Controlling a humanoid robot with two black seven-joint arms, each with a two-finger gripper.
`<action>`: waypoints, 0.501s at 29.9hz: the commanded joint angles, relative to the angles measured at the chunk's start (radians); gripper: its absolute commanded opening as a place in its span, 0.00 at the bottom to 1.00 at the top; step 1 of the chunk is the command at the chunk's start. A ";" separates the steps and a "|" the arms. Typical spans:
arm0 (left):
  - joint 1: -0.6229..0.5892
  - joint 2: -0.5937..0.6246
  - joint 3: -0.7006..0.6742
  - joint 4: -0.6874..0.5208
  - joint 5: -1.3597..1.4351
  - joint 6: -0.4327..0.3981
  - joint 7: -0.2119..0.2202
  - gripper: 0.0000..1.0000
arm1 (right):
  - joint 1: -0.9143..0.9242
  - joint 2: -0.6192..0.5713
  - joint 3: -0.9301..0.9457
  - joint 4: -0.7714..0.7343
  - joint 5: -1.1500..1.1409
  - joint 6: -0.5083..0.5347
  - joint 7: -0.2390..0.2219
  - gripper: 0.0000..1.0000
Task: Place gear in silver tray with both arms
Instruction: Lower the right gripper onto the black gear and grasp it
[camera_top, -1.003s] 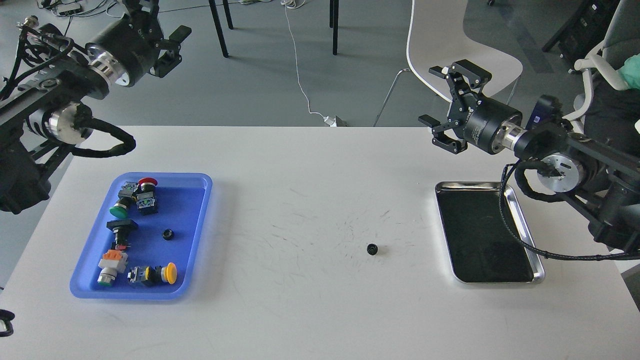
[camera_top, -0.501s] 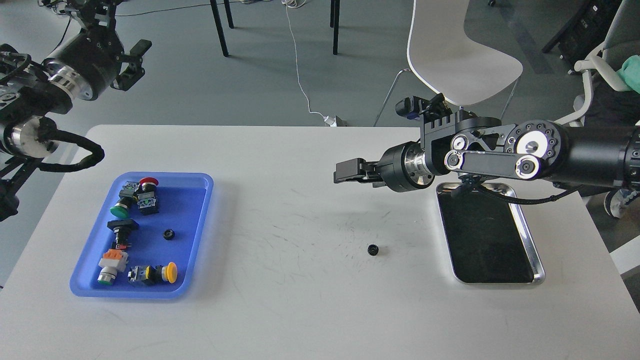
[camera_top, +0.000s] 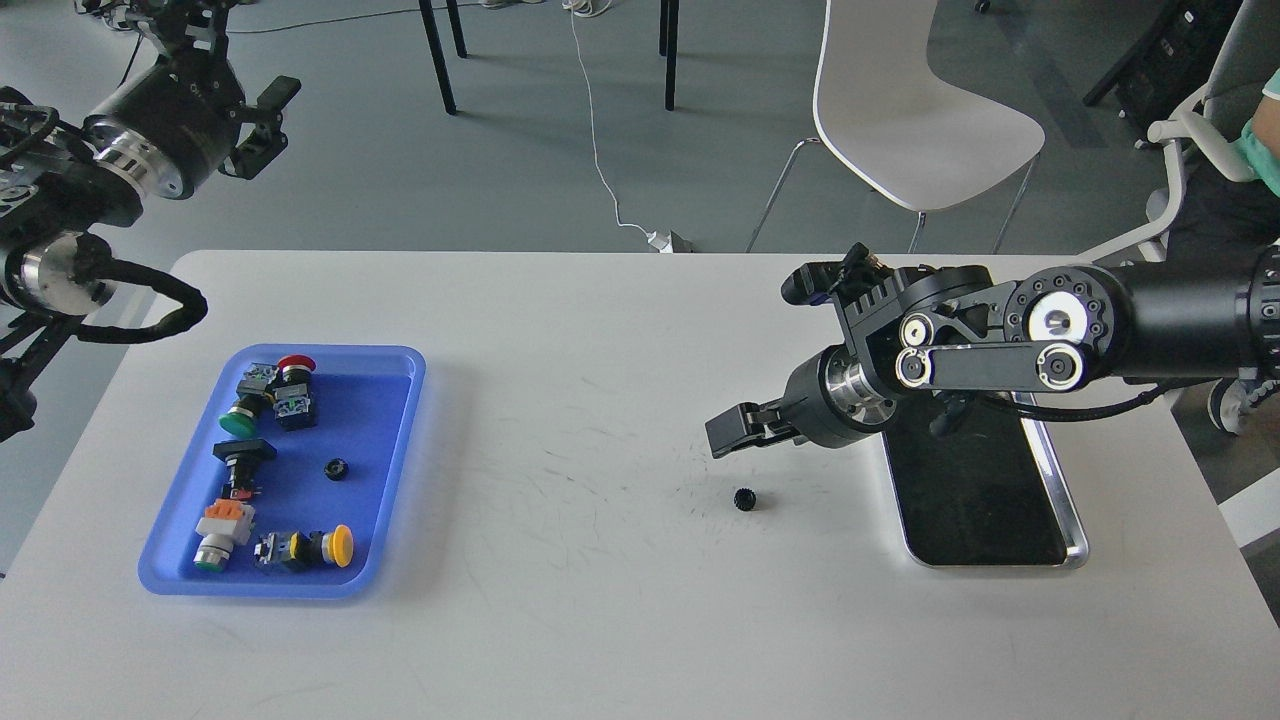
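A small black gear (camera_top: 744, 498) lies on the white table, left of the silver tray (camera_top: 1000, 566), whose dark floor is bare. My right arm reaches over the tray's far end. Its right gripper (camera_top: 724, 437) points left and down, just above and slightly left of the gear, not touching it. It is seen side-on, so its fingers cannot be told apart. My left gripper (camera_top: 245, 55) hangs open and holds nothing, beyond the table's far left corner and far from the gear.
A blue plastic tray (camera_top: 400, 480) at the left holds several push-button switches and another small black gear (camera_top: 337, 467). A white chair (camera_top: 900, 110) stands behind the table. A cable loop (camera_top: 150, 315) hangs from my left arm above the table's left edge.
My right arm swung from behind the silver tray across it, and its gripper dropped towards the gear. My left arm drew back to the left. The gear has not moved.
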 joint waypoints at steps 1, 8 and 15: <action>0.000 -0.003 -0.001 0.000 0.000 0.001 0.000 0.97 | 0.000 0.005 -0.019 0.013 0.030 0.011 0.000 0.99; 0.000 -0.005 -0.021 0.000 0.000 0.000 0.000 0.97 | -0.017 0.055 -0.023 -0.004 0.045 0.012 0.000 0.98; 0.000 -0.005 -0.021 0.000 0.000 0.001 0.000 0.97 | -0.031 0.082 -0.042 -0.043 0.047 0.012 -0.002 0.98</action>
